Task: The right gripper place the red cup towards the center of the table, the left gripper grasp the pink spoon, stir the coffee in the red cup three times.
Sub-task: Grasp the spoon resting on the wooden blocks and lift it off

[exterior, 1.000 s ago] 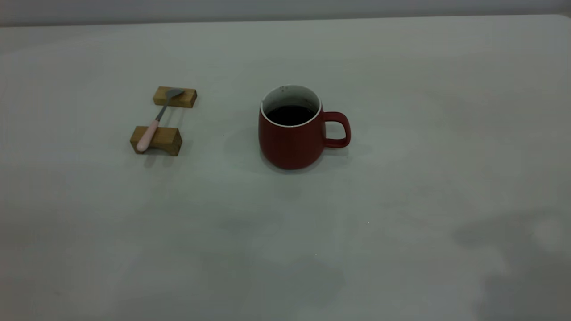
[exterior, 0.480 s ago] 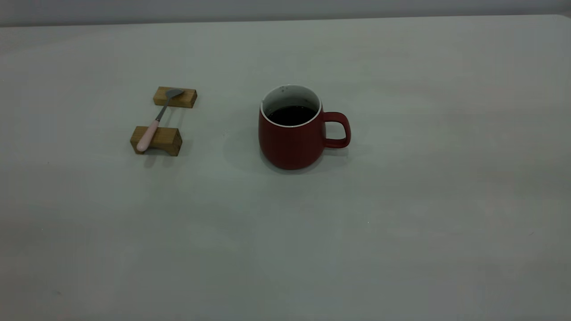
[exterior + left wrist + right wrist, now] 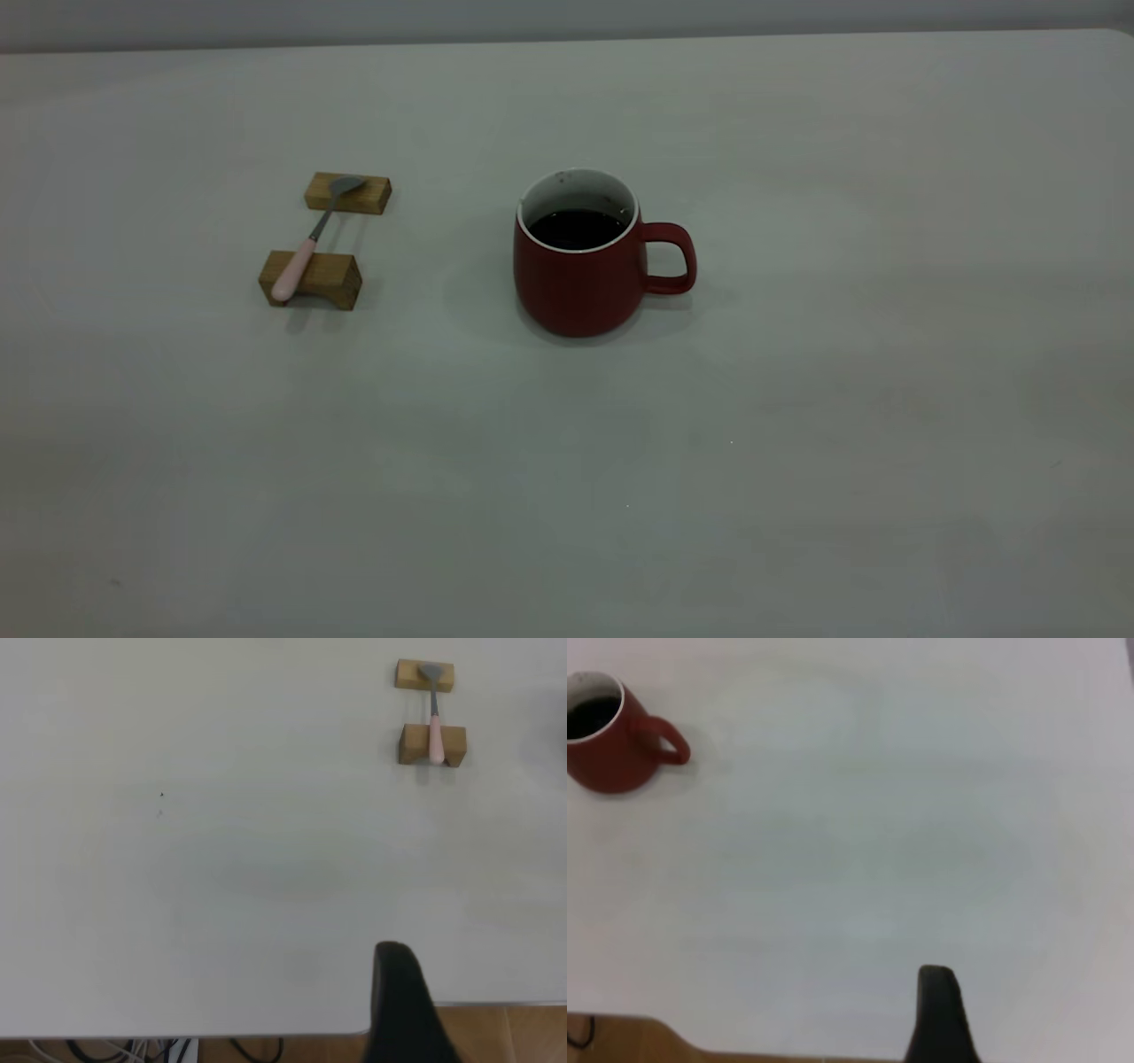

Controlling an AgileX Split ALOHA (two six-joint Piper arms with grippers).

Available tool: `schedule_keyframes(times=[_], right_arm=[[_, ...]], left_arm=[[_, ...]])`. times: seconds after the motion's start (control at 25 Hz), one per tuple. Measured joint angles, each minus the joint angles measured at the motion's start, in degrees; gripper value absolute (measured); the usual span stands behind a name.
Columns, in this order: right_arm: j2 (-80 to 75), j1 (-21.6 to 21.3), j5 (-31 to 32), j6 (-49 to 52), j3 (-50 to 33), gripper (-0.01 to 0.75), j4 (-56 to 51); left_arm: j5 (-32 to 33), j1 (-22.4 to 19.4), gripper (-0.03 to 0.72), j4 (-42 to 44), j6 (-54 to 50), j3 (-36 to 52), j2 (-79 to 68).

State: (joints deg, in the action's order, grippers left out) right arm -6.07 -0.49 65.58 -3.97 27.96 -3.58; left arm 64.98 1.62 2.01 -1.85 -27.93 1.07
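"Red cup (image 3: 580, 266), where does it stand?"

"Upright near the middle of the table (image 3: 797, 443), its loop handle toward the right arm's side, dark coffee (image 3: 578, 228) sitting below the white rim. I'd judge the placing step done, so the step in hand is taking the spoon."

"And the pink spoon (image 3: 306, 244)?"

"Well apart from the cup, on the left arm's side. It bridges two wooden blocks: the pink handle rests on the nearer block (image 3: 332, 279), the grey bowl on the farther block (image 3: 372, 197), and the neck spans the gap between them."

"Where are the arms?"

"Both are back at the table's near edge. The left end effector (image 3: 399, 992) shows only as one dark tapered shape in its wrist view, far from the spoon. The right end effector (image 3: 937, 1010) looks the same, well away from the cup. I cannot tell whether either is spread or pressed together."

"How should the left one go in?"

"Come down over the pink handle just past the nearer block, where there is room underneath. Line up across the handle, not along it, and close gently. Lift straight up so neither block gets dragged. Then carry it bowl-down to the cup, entering clear of the rim."
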Motion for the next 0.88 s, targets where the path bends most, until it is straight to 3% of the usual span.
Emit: schedule_keyframes(times=[0.88], right_arm=[[4.88,0.0,-0.35,0.92,-1.1,0.567,1.71]], left_arm=[[0.0,0.0,0.515,0.0,0.0,0.0,0.0]])
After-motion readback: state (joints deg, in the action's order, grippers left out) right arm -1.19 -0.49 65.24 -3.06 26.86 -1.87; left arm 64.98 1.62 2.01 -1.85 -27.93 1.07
